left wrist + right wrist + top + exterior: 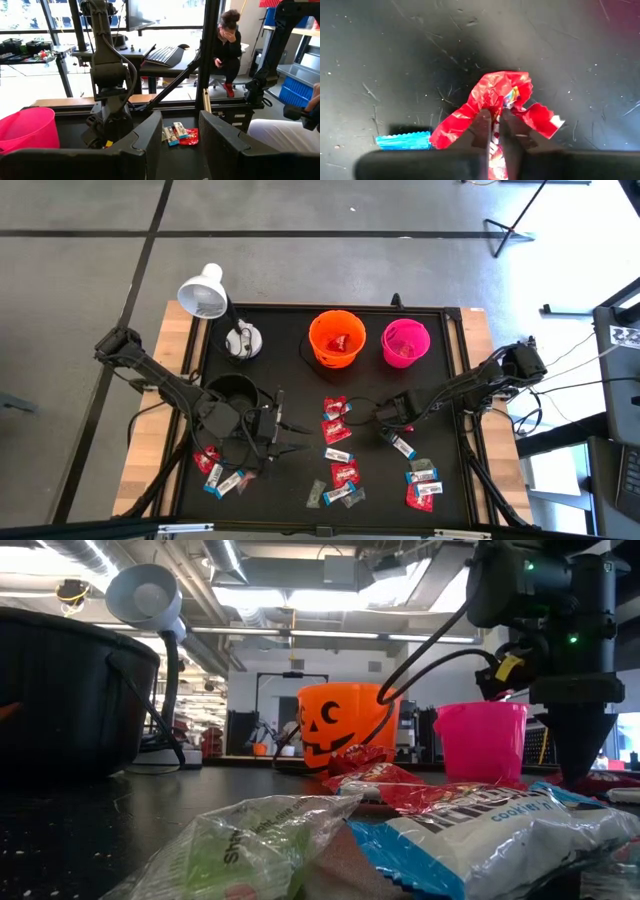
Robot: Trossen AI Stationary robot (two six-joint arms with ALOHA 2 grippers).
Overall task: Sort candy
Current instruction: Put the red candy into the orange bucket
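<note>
- Right gripper (494, 131): fingers closed together on a red-wrapped candy (492, 102), pinching the crumpled wrapper at its middle; in the high view this gripper (382, 416) sits over the black mat, just right of the central cluster of sweets.
- Left gripper (179, 137): fingers spread apart with nothing between them, positioned in the high view (290, 437) at the mat's left-centre, just beside the black bucket (233, 392).
- Remaining candy: red and blue-and-white wrapped pieces lie scattered across the near half of the black mat (290, 350), with one group at the centre (338, 442), one at the left near edge (215, 472) and one at the right near edge (422, 485).
- Blue-wrapped piece (402, 141): lies flat on the mat beside the clamped red one.
- Orange bucket (336, 337) and pink bucket (405, 342): stand side by side at the mat's far edge, each with something red inside.
- White desk lamp (205, 292): stands at the far left corner.
</note>
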